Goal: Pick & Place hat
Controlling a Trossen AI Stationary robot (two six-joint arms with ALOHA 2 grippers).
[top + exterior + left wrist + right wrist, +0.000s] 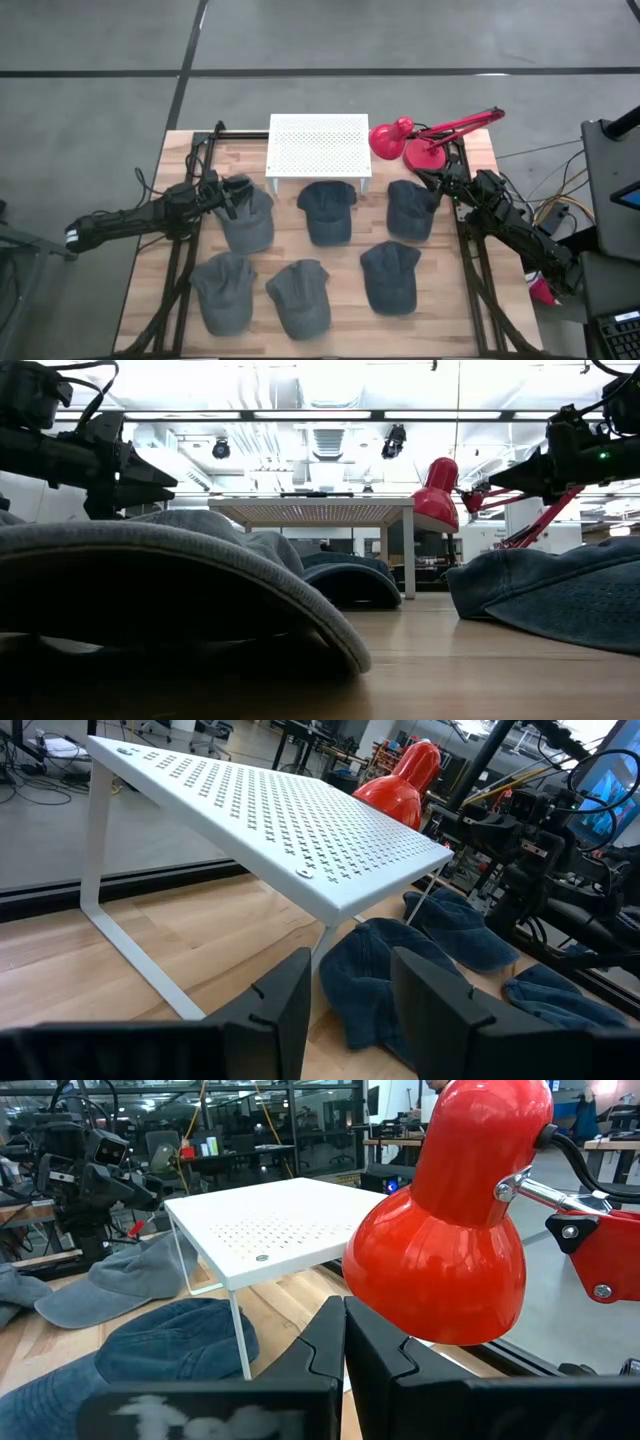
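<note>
Several dark grey-blue caps lie crown-up on the wooden table in two rows. My left gripper (238,192) (350,995) hovers open just above the far-left cap (248,222), pointing toward the white perforated shelf (319,145). In the low view it (135,468) stands clear of that cap (190,530). My right gripper (432,188) (345,1335) is shut and hangs above the far edge of the far-right cap (408,212), close to the red lamp (445,1250). The middle far cap (327,212) has its far end under the shelf's front edge.
The white shelf (300,830) stands on thin legs at the table's far middle. A red desk lamp (405,140) sits at the far right corner, its shade beside my right gripper. Three caps (300,297) fill the near row. Bare wood shows between the rows.
</note>
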